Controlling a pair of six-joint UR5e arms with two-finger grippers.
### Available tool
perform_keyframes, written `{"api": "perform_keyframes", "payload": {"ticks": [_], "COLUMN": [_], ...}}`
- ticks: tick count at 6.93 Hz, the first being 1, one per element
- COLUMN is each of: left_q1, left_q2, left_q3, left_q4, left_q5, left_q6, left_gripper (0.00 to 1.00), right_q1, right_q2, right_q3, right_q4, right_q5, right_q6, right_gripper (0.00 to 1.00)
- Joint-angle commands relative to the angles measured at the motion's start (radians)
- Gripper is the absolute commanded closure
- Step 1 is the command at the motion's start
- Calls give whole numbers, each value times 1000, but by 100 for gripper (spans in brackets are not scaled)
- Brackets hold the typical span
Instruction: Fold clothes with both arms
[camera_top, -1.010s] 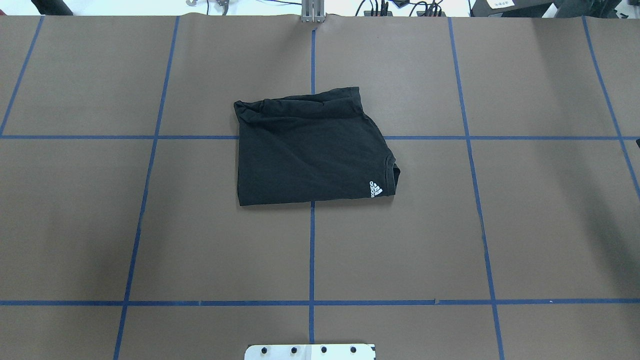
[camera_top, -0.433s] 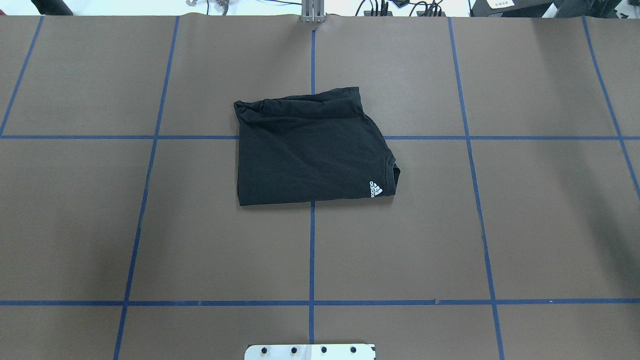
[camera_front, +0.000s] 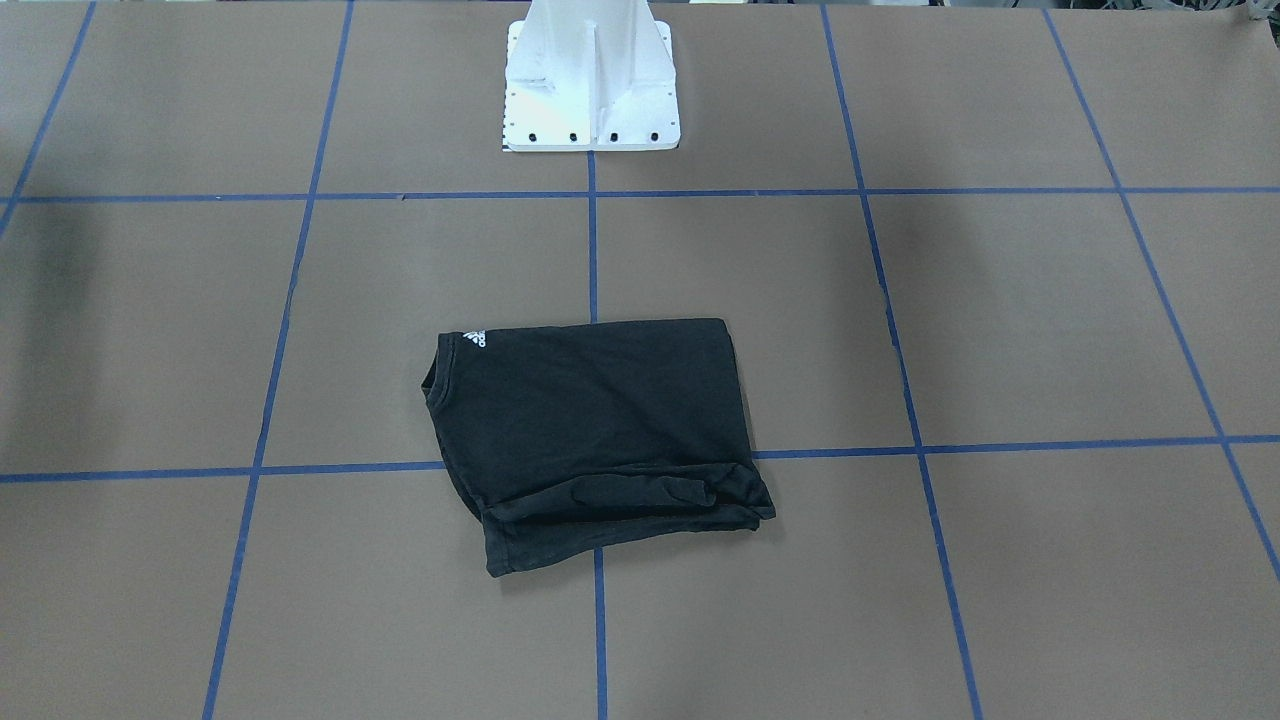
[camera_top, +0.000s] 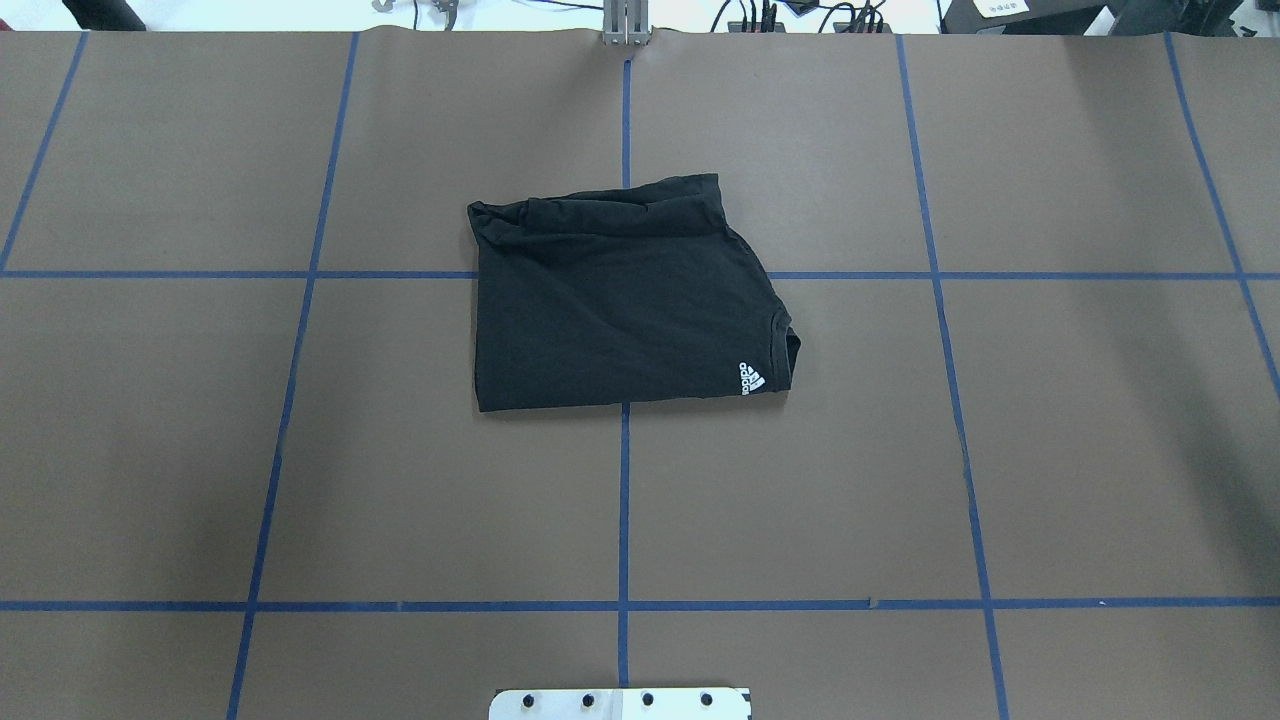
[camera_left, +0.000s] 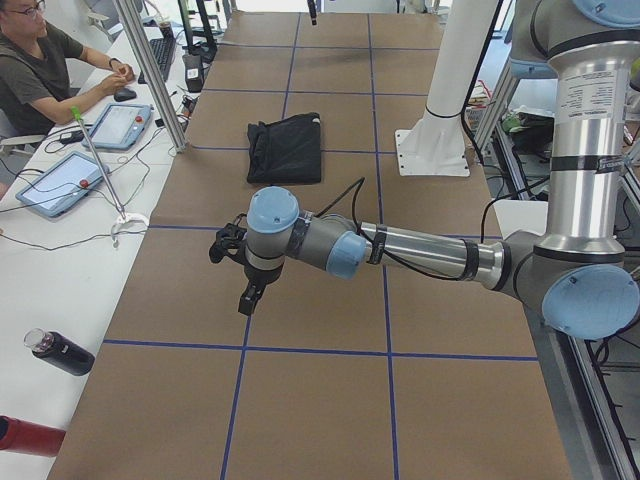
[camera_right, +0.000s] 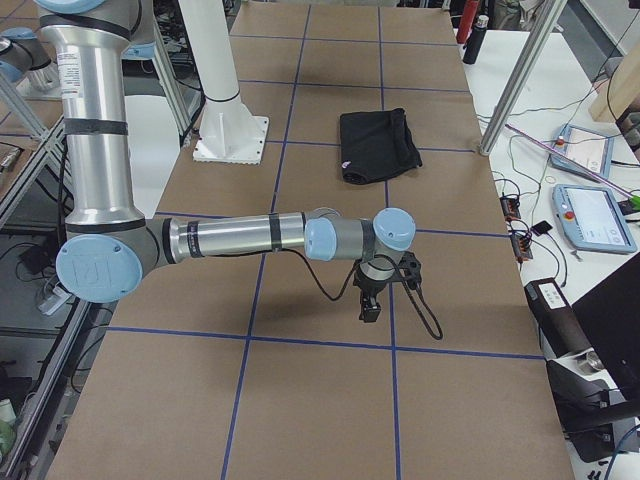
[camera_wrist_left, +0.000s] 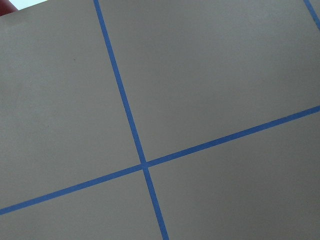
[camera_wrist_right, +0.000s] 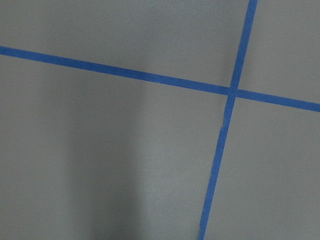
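Black folded T-shirt (camera_top: 620, 310) bears a white adidas logo (camera_top: 751, 378) on the brown counter (camera_top: 300, 450) (blue tape grid (camera_top: 623, 500)). Left gripper (camera_left: 248, 297) and right gripper (camera_right: 369, 308) hover well apart from it; clenched or released, I cannot tell

I saw the table (camera_top: 1100, 450) covered in brown paper and crossed by a grid of blue tape (camera_top: 623, 500). A folded black shirt (camera_top: 620, 310) lay flat near its middle, over a crossing of two lines, its small white logo (camera_top: 751, 378) facing up. The white base (camera_front: 590, 75) stood at the robot's edge.
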Motion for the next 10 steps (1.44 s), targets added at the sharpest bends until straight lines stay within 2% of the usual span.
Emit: {"api": "perform_keyframes", "payload": {"ticks": [1,3,4,9,10], "left_q1": [-1,1,1,-1,-1], "left_q2": [23,6,6,28,60], "left_q3": [-9,7,-3,7,-2], "left_q4": [-5,0,0,-3,-8], "left_q5": [-2,-9,-9,-11,-11], "left_q6": [-2,-5,-4,2,9], "left_gripper": [0,0,0,0,0], "right_q1": [2,2,2,2,2], "right_q2": [-1,-6,-19,-19,-18], "right_q3": [5,5,5,3,-3], "right_q4": [30,120,145,148,147], "right_q5": [-5,0,0,0,5], "right_q6": [36,187,206,191,191], "right_gripper": [0,0,0,0,0]}}
